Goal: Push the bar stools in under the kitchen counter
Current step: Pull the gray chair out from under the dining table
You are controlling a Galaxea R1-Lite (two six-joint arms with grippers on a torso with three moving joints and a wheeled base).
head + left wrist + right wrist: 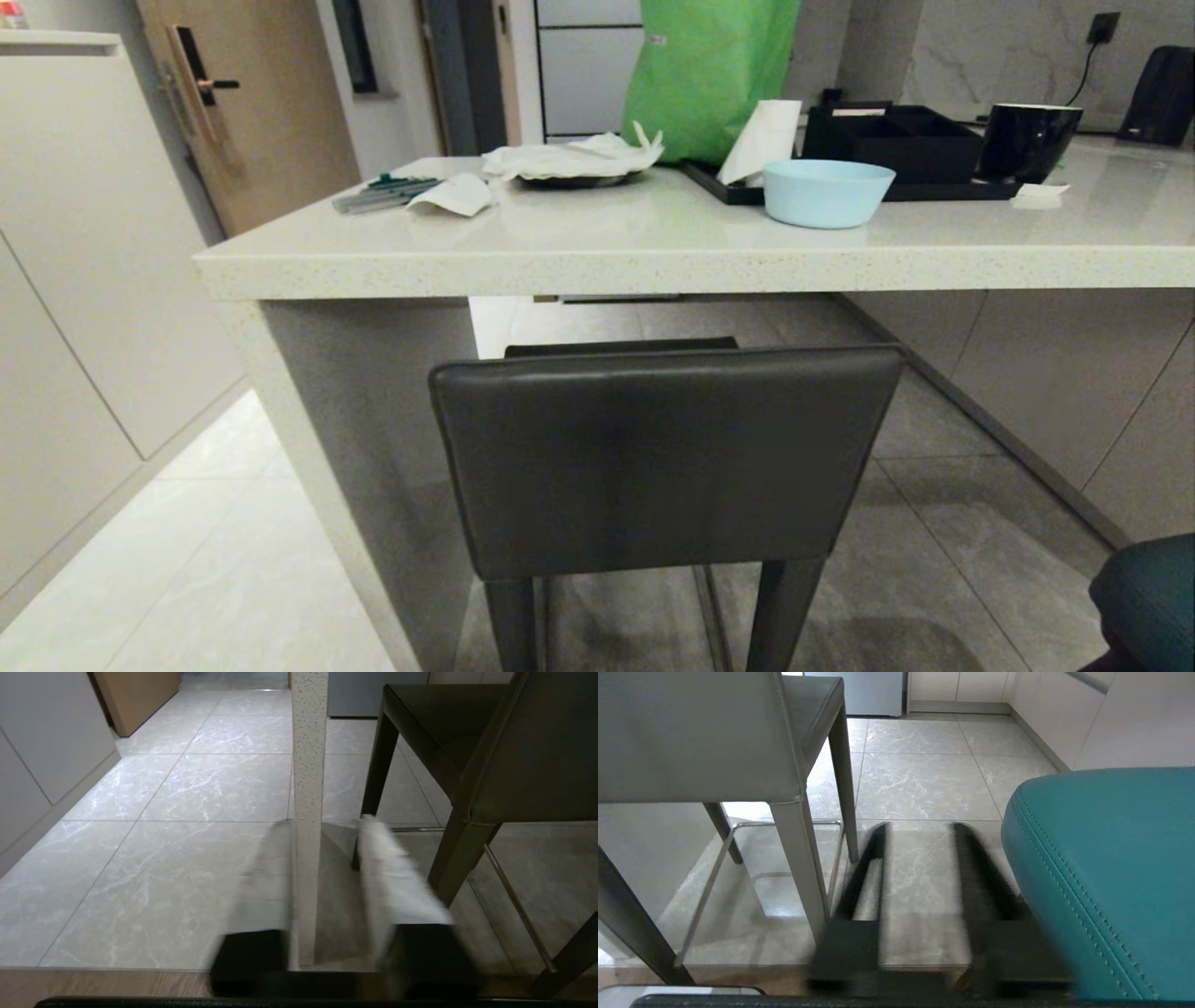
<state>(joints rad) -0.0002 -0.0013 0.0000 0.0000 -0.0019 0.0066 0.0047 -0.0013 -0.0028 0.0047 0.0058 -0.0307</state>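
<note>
The counter [653, 257] in front of me looks like polished speckled stone, glossy enough on top to mirror the matt pale-blue bowl [824, 191], the crumpled white paper [569, 157] and the shiny green bag [709, 75] on it. The dark stool [658, 457] wears smooth leather with a dull sheen and a thin bright metal footrail [738, 858], while the teal stool [1106, 877] is padded leather with visible stitching. Below, the floor [187, 812] is glossy grey marble-veined tile, and the fingers [397, 882] of my left claw [322, 830] look pale and matt on black mounts.
</note>
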